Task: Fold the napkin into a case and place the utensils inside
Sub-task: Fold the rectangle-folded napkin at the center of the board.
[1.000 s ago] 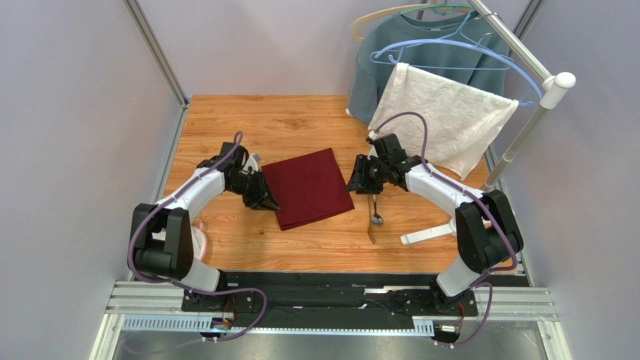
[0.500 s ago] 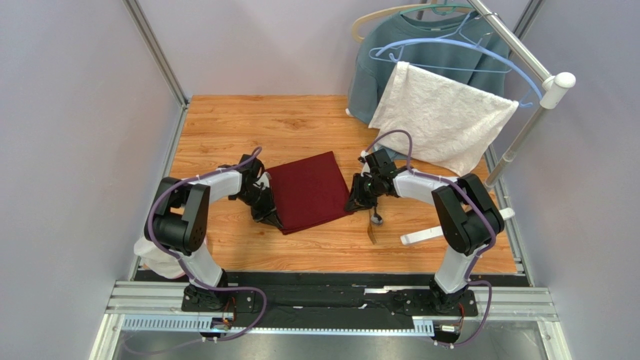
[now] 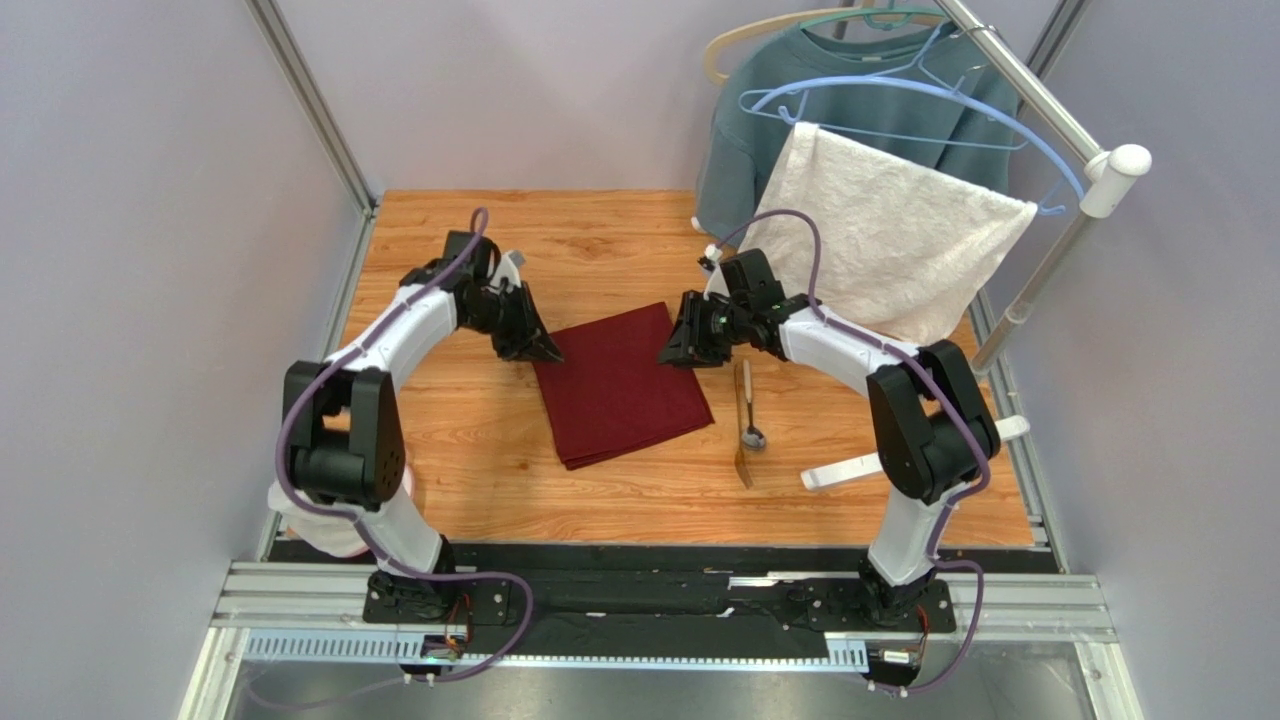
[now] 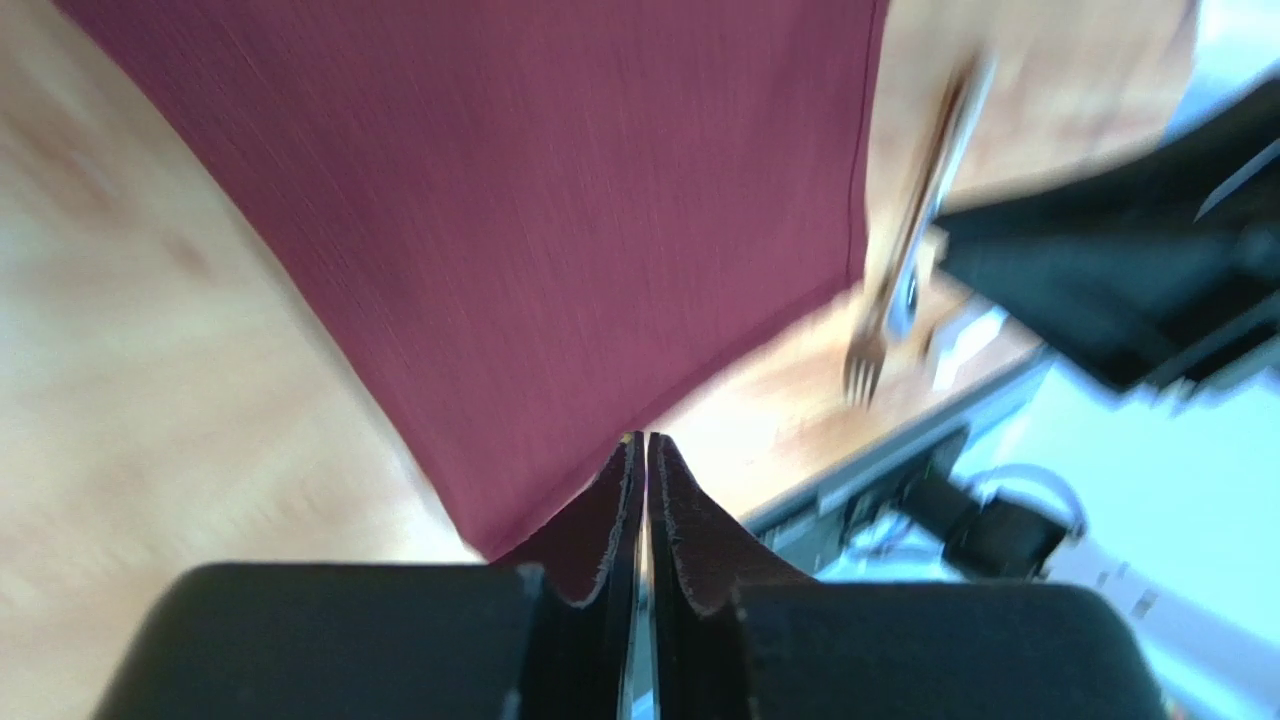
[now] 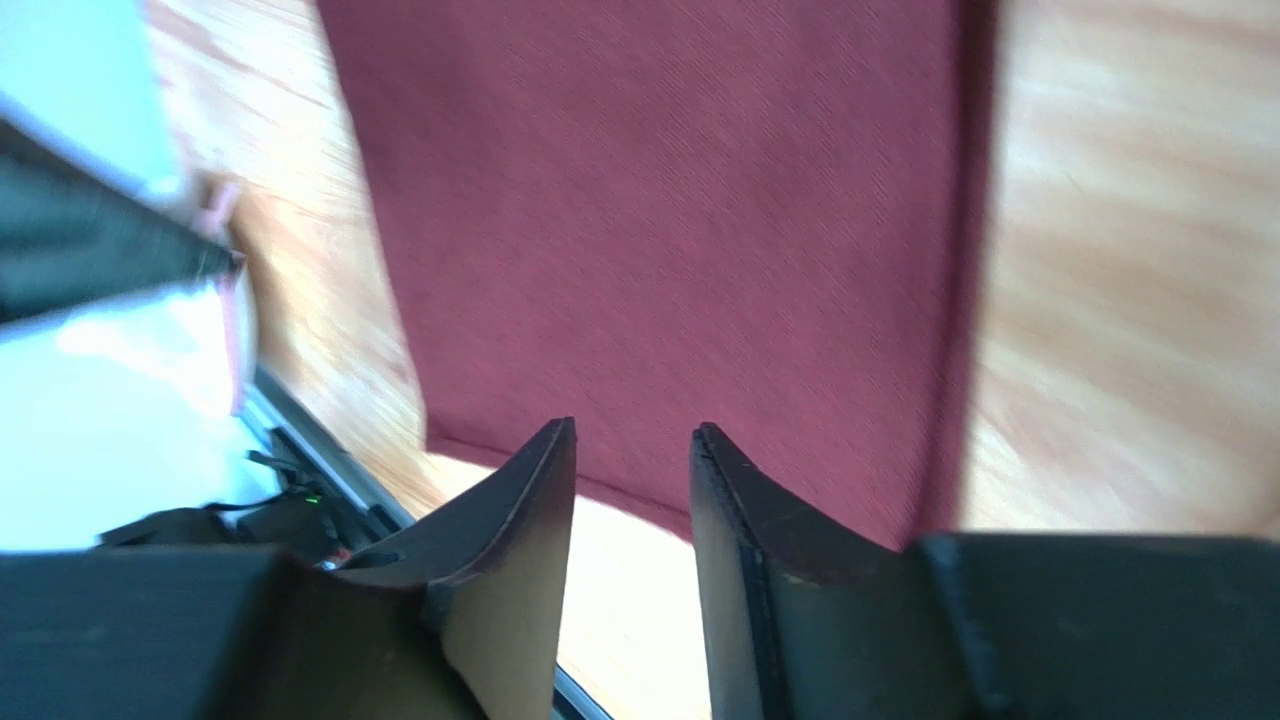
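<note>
Napkin position: the napkin (image 3: 621, 383) lay flat mid-table (image 3: 451, 450), with the utensils (image 3: 745, 428) just beside its right edge.
Left gripper (image 4: 646, 458): pressed together at the far left corner; cloth capture could not be confirmed.
Right gripper (image 5: 631, 450): spread above the far right corner, holding nothing.
Risk: a one-sided grasp would likely skew the fold; dragged cloth could displace the utensils.

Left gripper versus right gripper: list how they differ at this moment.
Jaws: the left gripper has its fingers pressed almost together, while the right gripper shows a clear gap between its fingers. Place: the left gripper sits at the far left corner of the napkin, the right gripper at its far right corner. Shared: both have black fingers and point in toward the napkin; the right pinches no cloth, whether the left does cannot be told.
</note>
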Controlling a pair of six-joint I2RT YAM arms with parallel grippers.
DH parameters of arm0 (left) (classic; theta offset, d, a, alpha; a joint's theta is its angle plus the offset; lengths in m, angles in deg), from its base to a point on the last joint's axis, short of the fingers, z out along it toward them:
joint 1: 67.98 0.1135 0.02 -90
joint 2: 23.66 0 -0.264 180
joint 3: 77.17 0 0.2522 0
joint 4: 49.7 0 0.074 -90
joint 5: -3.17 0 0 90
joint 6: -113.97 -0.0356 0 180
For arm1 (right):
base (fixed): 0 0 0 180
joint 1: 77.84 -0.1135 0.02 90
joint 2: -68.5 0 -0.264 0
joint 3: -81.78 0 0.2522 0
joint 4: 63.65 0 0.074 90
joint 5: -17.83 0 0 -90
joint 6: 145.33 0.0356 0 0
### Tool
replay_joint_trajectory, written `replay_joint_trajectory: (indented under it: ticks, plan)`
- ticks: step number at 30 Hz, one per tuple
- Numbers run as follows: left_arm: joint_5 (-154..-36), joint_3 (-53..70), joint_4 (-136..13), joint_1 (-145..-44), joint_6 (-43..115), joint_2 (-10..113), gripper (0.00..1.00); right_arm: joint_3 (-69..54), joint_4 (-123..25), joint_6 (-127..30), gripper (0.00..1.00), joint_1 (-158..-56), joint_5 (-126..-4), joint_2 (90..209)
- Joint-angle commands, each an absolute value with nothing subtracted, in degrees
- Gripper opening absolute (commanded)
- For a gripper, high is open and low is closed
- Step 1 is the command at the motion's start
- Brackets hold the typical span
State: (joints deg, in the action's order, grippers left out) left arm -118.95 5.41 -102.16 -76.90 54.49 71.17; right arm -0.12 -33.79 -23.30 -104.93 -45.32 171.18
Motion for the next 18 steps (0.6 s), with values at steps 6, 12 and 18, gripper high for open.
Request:
replay_joint_trajectory:
  ticks: [6, 12, 18]
  plan:
    - [-114.7, 16.7, -102.4, -70.9, 55.0, 89.1, 0.02, -10.2, -41.2, -20.3, 0.39, -105.2, -39.5, 183.0]
    - [-111.6, 21.2, -104.2, -70.5, 55.3, 93.6, 0.03, -19.2, -43.5, -17.4, 0.39, -103.1, -36.9, 192.0]
    - [-112.4, 23.2, -108.2, -69.4, 53.1, 90.9, 0.07, -25.4, -45.0, -13.6, 0.39, -101.7, -35.5, 195.2]
